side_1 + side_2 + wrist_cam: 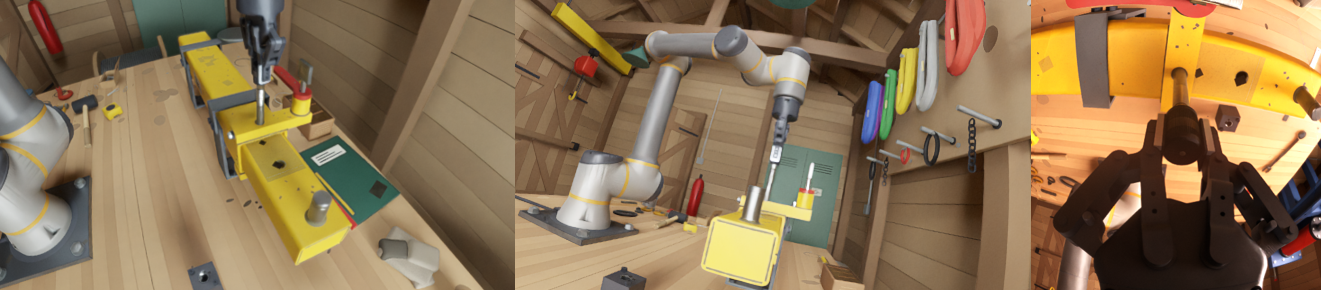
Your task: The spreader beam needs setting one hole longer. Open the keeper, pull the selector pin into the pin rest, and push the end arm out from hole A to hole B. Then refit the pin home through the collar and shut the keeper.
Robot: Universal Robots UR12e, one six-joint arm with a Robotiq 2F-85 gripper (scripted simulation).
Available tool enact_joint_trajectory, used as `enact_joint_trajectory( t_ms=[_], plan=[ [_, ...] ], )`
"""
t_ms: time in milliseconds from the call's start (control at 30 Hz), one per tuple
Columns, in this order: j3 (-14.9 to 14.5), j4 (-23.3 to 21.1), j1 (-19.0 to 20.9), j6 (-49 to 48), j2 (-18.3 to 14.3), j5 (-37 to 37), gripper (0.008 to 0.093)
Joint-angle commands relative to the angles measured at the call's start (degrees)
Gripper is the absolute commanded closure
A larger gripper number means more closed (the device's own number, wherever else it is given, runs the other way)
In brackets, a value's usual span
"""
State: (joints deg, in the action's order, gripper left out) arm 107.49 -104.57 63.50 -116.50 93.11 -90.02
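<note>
The selector pin [260, 104] stands upright with its tip in the yellow collar [261, 122] of the spreader beam. Its dark knurled knob [1181, 133] sits between my fingers. The end arm [288, 189] sticks out of the collar toward the near end, with two dark holes [278, 164] on its top face. A grey post [318, 207] stands near its tip. The red keeper lever [288, 81] is swung away from the pin, on its pivot [300, 101] on the collar's right side. My gripper [262, 74] is closed on the pin's knob, straight above the collar.
Behind the beam stand a green cabinet [180, 18] and plank walls. A green book [349, 175] and a wooden box [317, 119] lie right of the beam. A mallet [84, 112] and tape measure [111, 110] lie left. The robot base [31, 211] fills the near left. A small grey block [205, 274] sits in front.
</note>
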Motion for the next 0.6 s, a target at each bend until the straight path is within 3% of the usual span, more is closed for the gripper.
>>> enact_joint_trajectory(
  t_ms=[0, 567],
  plan=[
    [0.10, -0.24, 0.00, 0.00, -0.06, 0.02, 0.0934],
    [1.11, -1.59, 0.00, 0.00, -0.40, 0.02, 0.0934]
  ],
)
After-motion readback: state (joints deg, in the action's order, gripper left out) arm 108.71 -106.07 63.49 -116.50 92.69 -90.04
